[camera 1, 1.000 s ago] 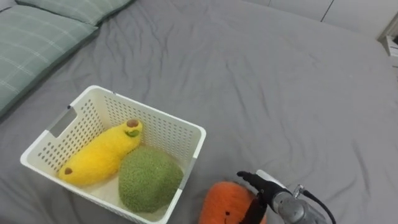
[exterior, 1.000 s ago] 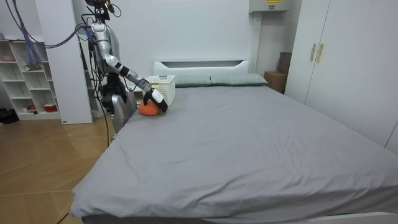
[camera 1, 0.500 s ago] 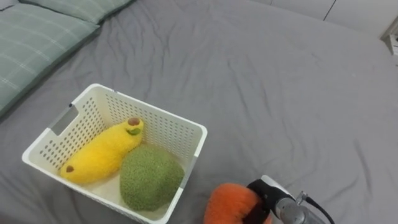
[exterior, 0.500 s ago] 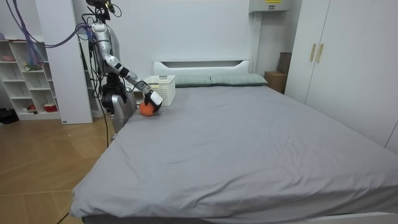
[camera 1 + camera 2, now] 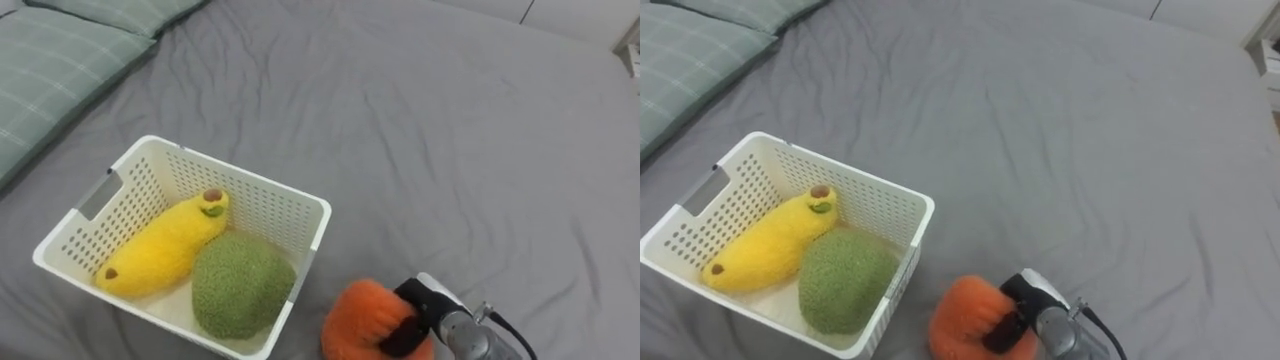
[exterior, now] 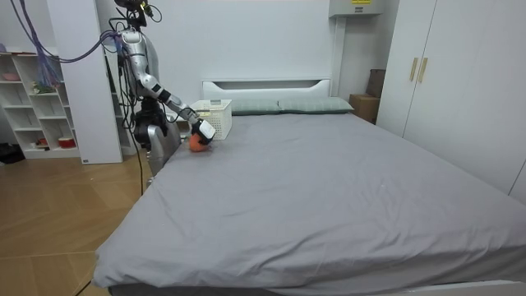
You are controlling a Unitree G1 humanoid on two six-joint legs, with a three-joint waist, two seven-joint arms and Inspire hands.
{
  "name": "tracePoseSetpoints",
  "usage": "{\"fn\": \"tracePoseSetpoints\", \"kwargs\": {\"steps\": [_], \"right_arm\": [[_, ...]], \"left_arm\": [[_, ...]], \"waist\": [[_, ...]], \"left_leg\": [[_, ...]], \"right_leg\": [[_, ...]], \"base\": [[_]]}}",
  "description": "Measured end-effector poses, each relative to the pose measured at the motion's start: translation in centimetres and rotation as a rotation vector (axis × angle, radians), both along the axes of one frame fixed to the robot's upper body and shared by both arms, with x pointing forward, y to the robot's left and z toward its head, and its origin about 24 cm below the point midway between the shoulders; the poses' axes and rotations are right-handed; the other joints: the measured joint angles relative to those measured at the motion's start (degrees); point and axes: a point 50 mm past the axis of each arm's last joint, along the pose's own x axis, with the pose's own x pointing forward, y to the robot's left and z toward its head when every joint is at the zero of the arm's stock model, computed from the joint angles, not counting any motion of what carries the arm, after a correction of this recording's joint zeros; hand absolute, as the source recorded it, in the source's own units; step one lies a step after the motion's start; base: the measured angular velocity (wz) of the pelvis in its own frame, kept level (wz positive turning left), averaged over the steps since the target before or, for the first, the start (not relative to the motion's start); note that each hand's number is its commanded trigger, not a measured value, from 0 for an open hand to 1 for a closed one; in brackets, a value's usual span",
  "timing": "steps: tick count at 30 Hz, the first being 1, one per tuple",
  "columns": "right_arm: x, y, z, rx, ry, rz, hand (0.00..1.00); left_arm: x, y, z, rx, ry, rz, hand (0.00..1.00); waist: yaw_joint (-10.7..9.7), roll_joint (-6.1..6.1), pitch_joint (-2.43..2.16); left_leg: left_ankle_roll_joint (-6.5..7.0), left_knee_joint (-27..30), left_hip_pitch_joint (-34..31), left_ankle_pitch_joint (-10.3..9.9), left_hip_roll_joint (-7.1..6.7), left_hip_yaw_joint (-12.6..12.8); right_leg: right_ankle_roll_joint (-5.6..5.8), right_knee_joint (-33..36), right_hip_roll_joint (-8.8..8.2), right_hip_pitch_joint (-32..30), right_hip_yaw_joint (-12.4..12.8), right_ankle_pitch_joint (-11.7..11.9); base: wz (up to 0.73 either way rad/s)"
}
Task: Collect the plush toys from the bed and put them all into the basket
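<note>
A fuzzy orange plush toy (image 5: 360, 318) sits at the bottom of the eye views, just right of the white basket (image 5: 300, 205). My right hand (image 5: 422, 308) has its dark fingers curled round the toy's right side and holds it on the grey bed (image 5: 450, 130). Inside the basket lie a yellow plush banana (image 5: 165, 247) and a green round plush (image 5: 240, 285). In the room view I stand at the bed's head corner with the right hand (image 6: 202, 131) on the orange toy (image 6: 196, 141) beside the basket (image 6: 215, 115).
Green checked pillows (image 5: 50, 60) lie at the upper left of the bed. The grey sheet stretches wide and flat to the right of the basket. A white shelf unit (image 6: 37, 103) and wardrobes (image 6: 460, 82) stand around the bed.
My right hand's fingers went from spread over the orange toy to curled round it. The toy still rests on the sheet.
</note>
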Motion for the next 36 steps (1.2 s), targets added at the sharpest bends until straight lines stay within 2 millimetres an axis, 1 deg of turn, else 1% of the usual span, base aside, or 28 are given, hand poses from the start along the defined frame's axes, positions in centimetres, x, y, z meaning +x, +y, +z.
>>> {"fn": "tracePoseSetpoints", "kwargs": {"steps": [1, 3, 4, 5, 6, 8, 11, 12, 14, 17, 18, 22, 24, 25, 26, 29, 32, 36], "right_arm": [[0.5, 0.0, 0.7, 0.013, -0.035, -0.005, 1.00], [2.4, -0.3, 3.5, 0.078, -0.188, -0.066, 1.00], [2.8, -0.5, 4.1, 0.098, -0.222, -0.086, 1.00], [3.3, -0.9, 5.2, 0.135, -0.280, -0.123, 1.00], [3.7, -1.3, 6.0, 0.160, -0.325, -0.150, 1.00], [4.0, -1.7, 7.0, 0.177, -0.379, -0.177, 1.00], [4.1, -2.4, 7.8, 0.182, -0.418, -0.201, 1.00], [4.2, -2.7, 8.0, 0.186, -0.424, -0.212, 1.00], [4.3, -3.0, 8.5, 0.189, -0.442, -0.215, 1.00], [4.8, -3.2, 10.0, 0.187, -0.507, -0.201, 1.00], [4.9, -3.1, 10.7, 0.190, -0.539, -0.199, 0.99], [5.3, -2.7, 11.9, 0.201, -0.595, -0.187, 0.95], [5.4, -2.6, 12.5, 0.202, -0.613, -0.180, 0.94], [5.4, -2.5, 12.7, 0.203, -0.622, -0.176, 0.91], [5.6, -2.3, 13.2, 0.210, -0.639, -0.167, 0.90], [5.7, -1.8, 14.5, 0.233, -0.681, -0.138, 0.87], [5.7, -1.2, 15.6, 0.265, -0.712, -0.104, 0.87], [6.1, -0.2, 16.6, 0.284, -0.739, -0.054, 0.88]], "left_arm": [[0.0, 0.0, 0.0, -0.003, 0.001, 0.001, 0.00], [-0.2, 0.1, 0.0, -0.009, 0.002, 0.002, 0.00], [-0.1, 0.1, 0.0, -0.011, -0.003, 0.002, 0.00], [0.1, 0.1, 0.1, -0.014, -0.016, 0.006, 0.00], [0.1, 0.2, 0.1, -0.017, -0.022, 0.018, 0.00], [-0.1, 0.4, 0.1, -0.013, -0.021, 0.032, 0.00], [-0.4, 0.8, 0.2, -0.003, -0.020, 0.064, 0.00], [-0.6, 1.0, 0.2, 0.002, -0.018, 0.070, 0.00], [-0.7, 1.1, 0.3, 0.005, -0.015, 0.072, 0.00], [-0.9, 1.0, 0.2, -0.009, -0.012, 0.073, 0.00], [-0.9, 1.1, 0.2, -0.011, -0.012, 0.072, 0.00], [-0.9, 0.9, 0.2, -0.026, -0.011, 0.062, 0.00], [-0.9, 0.9, 0.2, -0.027, -0.010, 0.060, 0.00], [-0.9, 0.9, 0.2, -0.027, -0.011, 0.060, 0.00], [-0.8, 0.9, 0.2, -0.027, -0.011, 0.059, 0.00], [-0.9, 1.1, 0.2, -0.026, -0.007, 0.057, 0.00], [-0.9, 1.1, 0.2, -0.027, -0.006, 0.056, 0.00], [0.2, 1.0, 0.2, -0.028, -0.032, 0.045, 0.00]], "waist": [[-0.2, 0.07, 0.00], [-1.2, 0.25, -0.12], [-1.4, 0.32, -0.12], [-1.7, 0.51, -0.19], [-2.3, 0.76, -0.36], [-2.7, 1.15, -0.50], [-3.5, 1.87, -0.56], [-3.9, 1.98, -0.68], [-4.1, 2.02, -0.69], [-4.3, 1.83, -0.77], [-4.3, 1.58, -0.84], [-4.3, 1.16, -0.81], [-4.3, 1.07, -0.73], [-4.3, 1.14, -0.67], [-4.3, 1.26, -0.58], [-4.1, 1.27, -0.53], [-3.9, 1.29, -0.50], [-2.9, 1.34, -0.46]], "left_leg": [[0.00, 0.1, 0.0, 0.0, 0.00, 0.0], [0.00, 0.0, 0.2, 0.0, 0.01, 0.0], [0.00, 0.0, 0.3, 0.0, 0.02, 0.0], [0.00, 0.0, 0.6, 0.0, 0.03, 0.1], [0.00, -0.1, 0.9, 0.0, 0.03, 0.2], [0.01, -0.3, 1.4, 0.0, 0.06, 0.4], [0.01, -0.7, 1.7, 0.0, 0.17, 0.7], [0.00, -0.7, 1.8, 0.0, 0.28, 1.0], [-0.03, -0.8, 1.9, 0.0, 0.40, 1.4], [-0.03, -1.1, 2.5, 0.0, 0.41, 1.8], [-0.03, -1.1, 2.5, 0.0, 0.41, 1.8], [-0.03, -1.1, 2.6, 0.0, 0.39, 1.8], [-0.02, -1.1, 2.5, 0.0, 0.39, 1.8], [-0.02, -1.1, 2.5, 0.0, 0.39, 1.8], [-0.02, -1.1, 2.5, 0.0, 0.39, 1.8], [-0.02, -1.2, 2.5, 0.0, 0.42, 1.8], [-0.02, -1.3, 2.5, 0.0, 0.42, 1.8], [-0.02, -1.5, 2.3, 0.0, 0.41, 1.7]], "right_leg": [[0.00, 0.0, -0.02, 0.0, 0.0, 0.0], [0.00, -0.1, 0.13, 0.1, 0.2, 0.0], [0.00, -0.1, 0.19, 0.2, 0.2, 0.0], [0.00, -0.1, 0.24, 0.3, 0.2, 0.0], [0.02, -0.1, 0.19, 0.3, 0.2, 0.0], [0.05, -0.1, 0.17, 0.6, 0.4, 0.0], [0.04, 0.0, 0.11, 0.8, 0.8, 0.0], [0.02, 0.0, 0.08, 0.8, 1.0, 0.1], [-0.02, 0.1, 0.19, 0.8, 1.4, 0.1], [-0.03, 0.2, 0.20, 1.1, 1.7, 0.1], [-0.03, 0.2, 0.21, 1.2, 1.7, 0.1], [-0.02, 0.2, 0.26, 1.3, 1.7, 0.1], [-0.02, 0.3, 0.27, 1.1, 1.7, 0.1], [-0.02, 0.3, 0.26, 1.0, 1.7, 0.1], [-0.02, 0.3, 0.25, 1.0, 1.7, 0.1], [-0.02, 0.2, 0.27, 0.9, 1.8, 0.1], [-0.02, 0.2, 0.33, 0.9, 1.8, 0.1], [-0.01, 0.5, 0.26, 0.7, 1.7, 0.1]], "base": [[0.00], [0.00], [0.00], [0.00], [0.00], [-0.07], [-0.07], [-0.08], [-0.09], [-0.05], [0.00], [0.00], [0.00], [0.00], [0.00], [0.00], [0.00], [0.00]]}}
